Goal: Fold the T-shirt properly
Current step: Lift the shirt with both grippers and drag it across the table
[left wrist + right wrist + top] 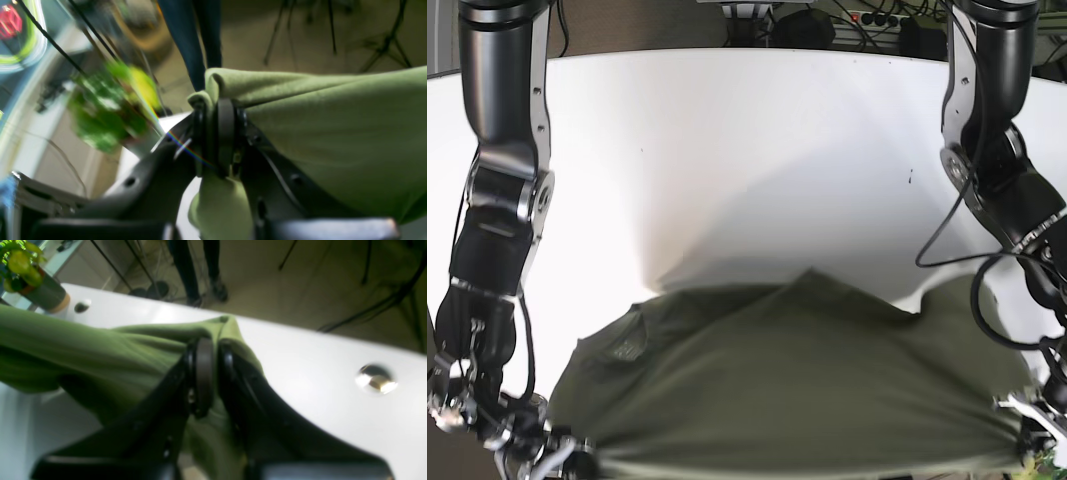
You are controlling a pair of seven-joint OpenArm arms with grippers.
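White rectangular table [727,130], glossy, with metal-lined holes showing in the right wrist view. Olive-green T-shirt [807,390] is stretched across the near part of the table in the base view, near edge pulled taut between both grippers, far edge sagging in soft folds onto the tabletop; matte knit fabric. Both arms come down along the table's sides, elbows bent, wrists raised at the near edge. Right arm [497,200] is on the base view's left, left arm [997,150] on its right, both black with silver joints. Left gripper [217,136]: black fingers pressed together on a bunched fold of the shirt, with cloth spilling over the top of the pads and hanging below. That corner looks lifted off the table, floor visible behind it. Right gripper [210,376]: rounded black pads closed on another gathered edge of the shirt, well above the white surface, fabric draping away to the left. Background: blurred potted plant [30,276] at the table edge, and dark-trousered legs [196,270] standing on the floor beyond.
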